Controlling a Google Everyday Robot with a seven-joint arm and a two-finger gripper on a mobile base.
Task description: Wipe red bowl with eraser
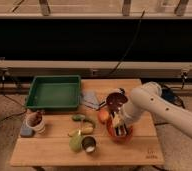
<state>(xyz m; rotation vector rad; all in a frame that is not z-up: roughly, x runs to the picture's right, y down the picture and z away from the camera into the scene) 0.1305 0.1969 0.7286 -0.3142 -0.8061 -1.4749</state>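
The red bowl [120, 133] sits on the wooden table [49, 150], near the right front part. Only bits of its orange-red rim show, cos the robot arm [159, 107] covers the rest. The gripper [120, 127] is just above the bowl, w/ the eraser [121, 129], a small black block w/ pale stripes, right at its tip. The pincer is opening over the eraser, and the eraser seems to touch the inside of the bowl.

Just left of the red bowl is a small orange round thing [104, 116], maybe a fruit. Just behind it, farther back, is a dark maroon bowl [116, 99]. Left of that bowl lies a blue-grey folded cloth [90, 99].

More to the left, in the middle of the table, are a small green thing [79, 118], a yellow thing [82, 131], a green pear-like thing [76, 143] and a silver can [89, 144] on its side, touching the pear thing.

At the far left back is a green tray [54, 92]. Near the left edge is a white cup [36, 122] w/ something dark in it, and a blue-grey block [26, 131] just beside it.
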